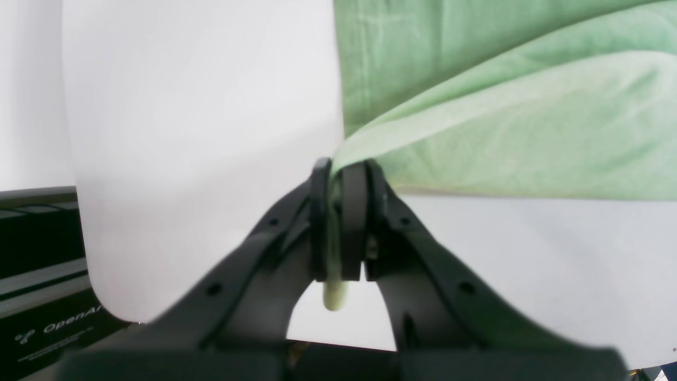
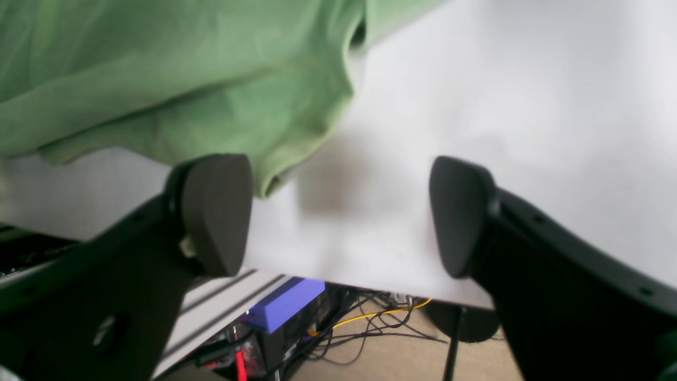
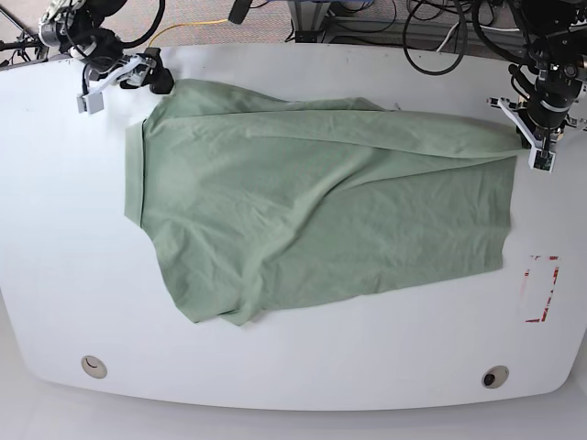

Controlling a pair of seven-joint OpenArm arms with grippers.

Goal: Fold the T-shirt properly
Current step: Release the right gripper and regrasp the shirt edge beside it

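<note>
- Left hand (image 1: 338,222) is clamped tight on a corner of the T-shirt (image 3: 312,211), with a little nub of pale green cloth poking out below the pads in the left wrist view. I'd guess it's pinching the hem corner so it can drag that edge across for a fold.
- From that pinch the fabric runs away in a taut ridge, so the shirt edge looks lifted a bit rather than lying flat.
- Right hand (image 2: 338,217) is wide open and holding nothing. Its left pad sits just beside a drooping bit of green cloth near the table edge, not gripping it. Probably lined up to grab that corner.
- Shirt itself lies spread across the middle of the table (image 3: 303,367), mostly flat but wrinkly, with one long diagonal fold over the upper part and a bunched corner at the lower left in the base view.
- Table is plain white with rounded corners, plus a small red-marked patch (image 3: 541,289) near one side.
- Past the edge: tangled cables (image 2: 365,328), a purple box (image 2: 288,304), beige floor.
</note>
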